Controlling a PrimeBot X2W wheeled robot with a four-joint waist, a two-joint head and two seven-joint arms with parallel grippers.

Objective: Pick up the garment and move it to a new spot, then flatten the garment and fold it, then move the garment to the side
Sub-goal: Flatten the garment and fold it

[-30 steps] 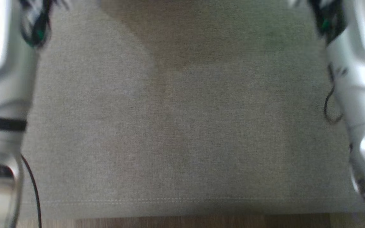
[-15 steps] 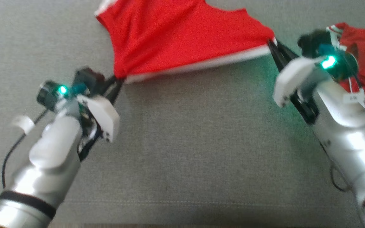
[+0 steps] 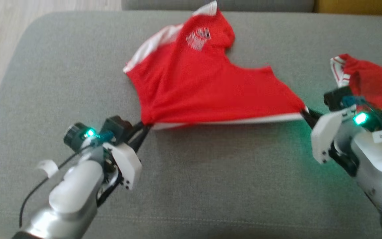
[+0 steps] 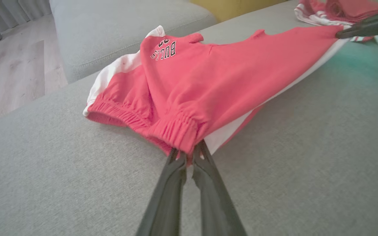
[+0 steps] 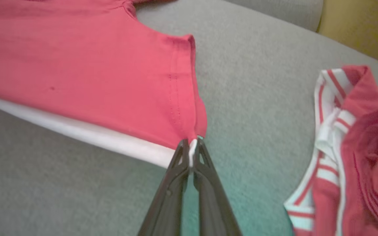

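Two corners of the red jersey shorts with white side stripes (image 3: 204, 89) are pinched, the waistband in our left gripper (image 3: 145, 127) and the hem in our right gripper (image 3: 305, 114), with the cloth stretched across the far middle of the grey fabric cushion (image 3: 211, 172). We judge a harder pull could slip either thin pinch and let the shorts bunch

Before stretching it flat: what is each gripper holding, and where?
Both hold the red shorts: left gripper on the elastic waistband, right gripper on the leg hem at the white stripe.
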